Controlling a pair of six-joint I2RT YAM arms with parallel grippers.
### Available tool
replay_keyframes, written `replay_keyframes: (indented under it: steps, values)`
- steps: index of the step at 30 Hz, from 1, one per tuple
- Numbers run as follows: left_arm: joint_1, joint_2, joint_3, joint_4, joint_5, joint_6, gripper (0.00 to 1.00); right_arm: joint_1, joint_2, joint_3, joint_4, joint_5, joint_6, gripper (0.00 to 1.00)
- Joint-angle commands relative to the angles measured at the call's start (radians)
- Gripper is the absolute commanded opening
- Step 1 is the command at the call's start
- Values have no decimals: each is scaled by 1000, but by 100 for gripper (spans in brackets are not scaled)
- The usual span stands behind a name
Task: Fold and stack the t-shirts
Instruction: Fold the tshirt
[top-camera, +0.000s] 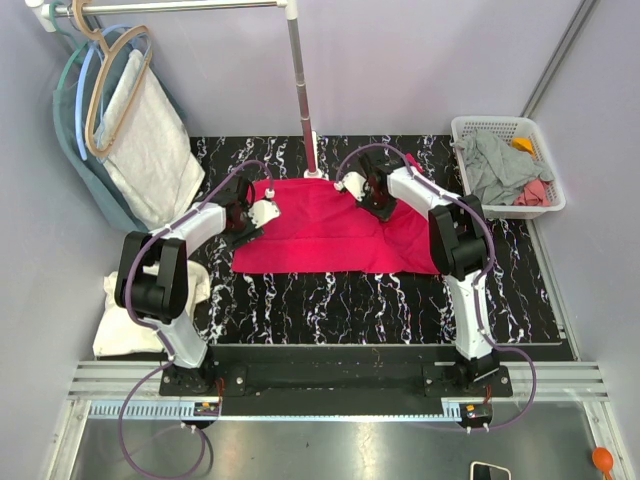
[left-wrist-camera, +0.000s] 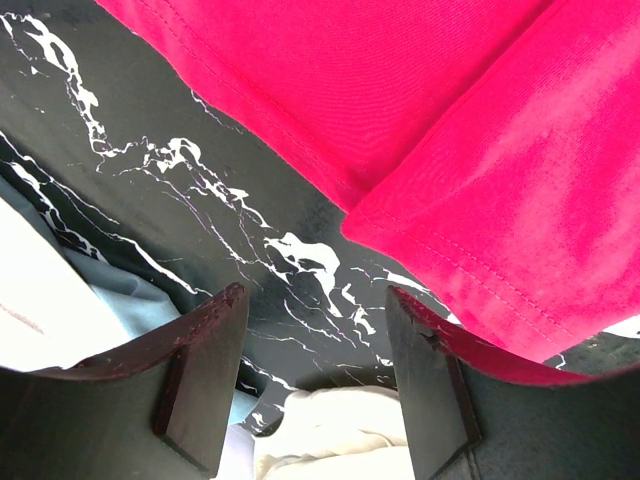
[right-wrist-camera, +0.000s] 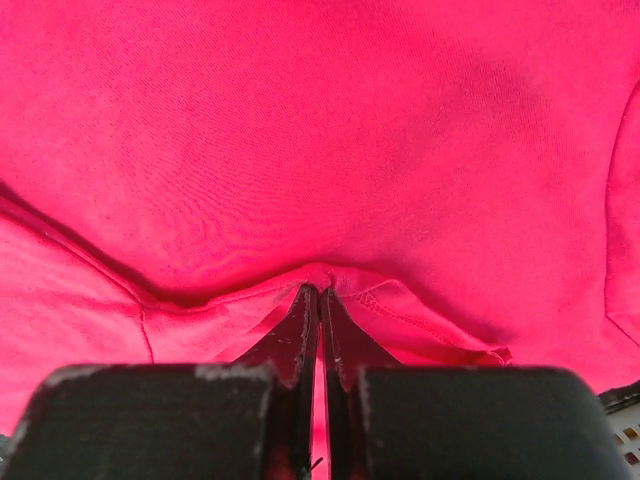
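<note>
A crimson red t-shirt (top-camera: 330, 235) lies spread on the black marbled table (top-camera: 350, 300). My right gripper (top-camera: 380, 208) is at the shirt's far right part. In the right wrist view it (right-wrist-camera: 320, 292) is shut on a raised hem fold of the red t-shirt (right-wrist-camera: 320, 130). My left gripper (top-camera: 248, 228) hovers at the shirt's left edge. It (left-wrist-camera: 315, 300) is open with only bare table between its fingers, and the red t-shirt (left-wrist-camera: 480, 150) lies against the outer side of its right finger (left-wrist-camera: 420, 370). A cream-white t-shirt (top-camera: 125, 325) lies on the table's front left corner.
A white basket (top-camera: 470, 125) at the back right holds a grey shirt (top-camera: 490, 165) and a pink one (top-camera: 535, 192). A rack pole (top-camera: 300, 90) stands behind the red shirt. A teal garment (top-camera: 80, 150) and a speckled cloth (top-camera: 150, 150) hang on hangers at back left.
</note>
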Motion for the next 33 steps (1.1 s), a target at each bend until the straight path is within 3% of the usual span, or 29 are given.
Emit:
replay_keyframes:
  steps: [1, 7, 11, 18, 24, 33]
  values:
    - [-1, 5, -5, 37, -12, 8, 61, 26, 7, 54, -9, 40, -19, 5]
    - [-1, 6, -7, 44, -13, 9, 61, 41, 23, 73, -12, 75, -27, 13]
    - [-2, 3, -15, 49, -15, 9, 61, 47, 37, 96, -9, 101, -22, 41]
    - [-1, -12, -37, 103, -24, -15, 62, 47, 17, 114, 52, 149, 39, 63]
    - [-1, -29, -50, 153, -44, -38, 62, 49, -57, 53, 157, 193, 96, 70]
    - [-1, -61, -50, 172, -9, -87, 67, 49, -285, -189, 315, 236, 143, 74]
